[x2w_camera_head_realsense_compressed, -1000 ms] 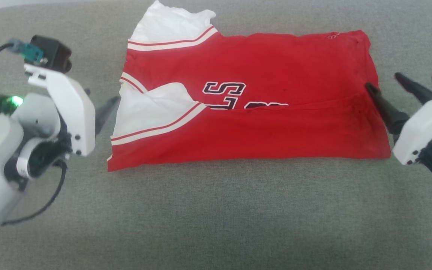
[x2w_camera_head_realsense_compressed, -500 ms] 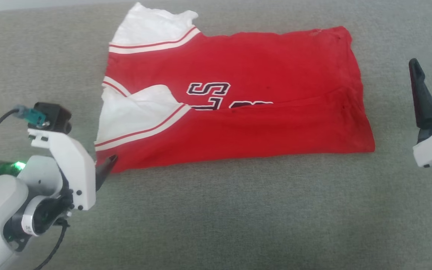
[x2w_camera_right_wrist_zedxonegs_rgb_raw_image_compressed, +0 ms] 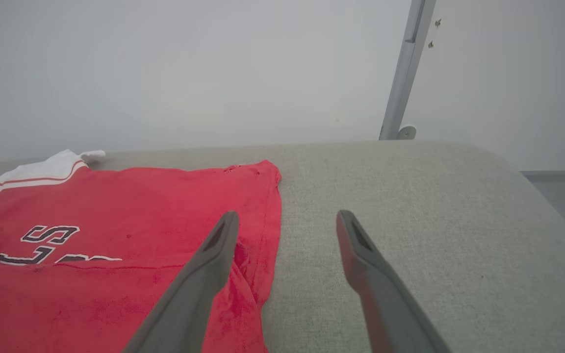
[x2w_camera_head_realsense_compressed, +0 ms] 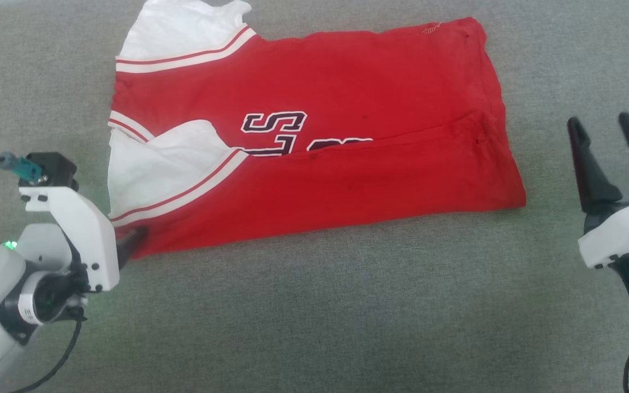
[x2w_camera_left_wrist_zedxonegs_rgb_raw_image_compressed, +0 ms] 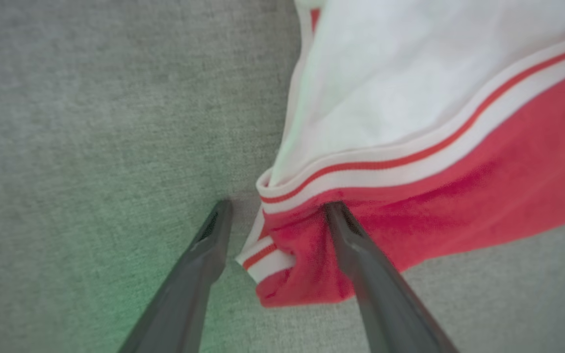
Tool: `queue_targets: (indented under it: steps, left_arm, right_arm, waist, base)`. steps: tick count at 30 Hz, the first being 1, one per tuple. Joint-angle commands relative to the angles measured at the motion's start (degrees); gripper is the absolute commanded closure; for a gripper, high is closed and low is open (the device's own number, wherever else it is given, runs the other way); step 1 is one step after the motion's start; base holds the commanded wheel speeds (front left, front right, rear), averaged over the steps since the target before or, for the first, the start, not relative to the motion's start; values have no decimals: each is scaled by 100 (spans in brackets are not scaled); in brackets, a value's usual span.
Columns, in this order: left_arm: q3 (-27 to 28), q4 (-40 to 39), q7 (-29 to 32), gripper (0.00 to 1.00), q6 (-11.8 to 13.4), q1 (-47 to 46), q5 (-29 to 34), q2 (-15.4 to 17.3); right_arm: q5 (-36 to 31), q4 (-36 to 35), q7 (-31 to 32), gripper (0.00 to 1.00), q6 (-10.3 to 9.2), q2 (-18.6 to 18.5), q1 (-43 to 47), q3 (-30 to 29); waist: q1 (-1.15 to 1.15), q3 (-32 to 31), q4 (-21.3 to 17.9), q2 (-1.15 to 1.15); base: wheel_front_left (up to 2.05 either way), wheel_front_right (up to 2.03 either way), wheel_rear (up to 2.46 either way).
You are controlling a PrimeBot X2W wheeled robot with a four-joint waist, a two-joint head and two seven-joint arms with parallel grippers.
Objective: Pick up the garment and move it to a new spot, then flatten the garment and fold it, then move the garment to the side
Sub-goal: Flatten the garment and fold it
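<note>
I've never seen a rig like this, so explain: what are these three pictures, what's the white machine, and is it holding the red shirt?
It's a two-armed robot. One picture looks down from its head camera. The other two come from wrist cameras, looking along each arm's two dark fingers. A red jersey with white sleeves lies partly folded on a grey padded surface. The left end effector is open, fingers straddling the jersey's near left corner, not closed on it. The right end effector is open too, beside the jersey's right edge, holding nothing.
</note>
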Motion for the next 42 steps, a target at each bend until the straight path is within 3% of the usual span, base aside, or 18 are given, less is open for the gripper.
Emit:
queue_targets:
  steps: [1, 2, 8, 18, 26, 27, 28, 36, 42]
  left_arm:
    - [-243, 241, 121, 94, -2, 242, -17, -228]
    - [-270, 299, 151, 100, -37, 218, -28, -266]
    - [-391, 378, 191, 100, -199, 82, 101, -455]
    - [-475, 338, 153, 100, -307, -40, 163, -720]
    - [-558, 445, 101, 100, -419, -78, 153, -915]
    - [-565, 465, 89, 100, -424, -79, 154, -936]
    - [-569, 486, 79, 100, -448, -83, 157, -960]
    - [-460, 584, 110, 100, -441, -75, 28, -929]
    - [-297, 365, 144, 100, -319, -91, -17, -638]
  right_arm:
    - [55, 42, 60, 0, 0, -5, 20, 4]
    - [67, 60, 150, 0, 0, -31, 27, 16]
    - [278, 365, 803, 0, 1, -102, 16, 49]
    - [442, 1044, 2396, 0, 0, -213, -282, 226]
    - [368, 2046, 3473, 0, 0, -281, -648, 477]
    - [383, 2138, 3588, 56, 0, -307, -663, 539]
    - [398, 2202, 3698, 100, 0, -341, -675, 569]
    - [490, 2240, 4043, 100, 0, -494, -792, 532]
    - [608, 1923, 4276, 100, -1, -644, -761, 492]
  waist:
    - [0, 10, 6, -1]
    - [0, 15, 14, -1]
    - [0, 26, 169, -1]
    - [0, 77, 494, -1]
    - [0, 131, 679, -1]
    - [0, 136, 696, -1]
    - [0, 139, 716, -1]
    - [0, 95, 779, -1]
    - [0, -36, 764, -1]
  base:
    - [0, 0, 0]
    - [0, 0, 0]
    - [0, 0, 0]
    - [0, 0, 0]
    - [0, 0, 0]
    - [0, 0, 0]
    - [0, 0, 0]
    - [0, 0, 0]
    - [0, 0, 0]
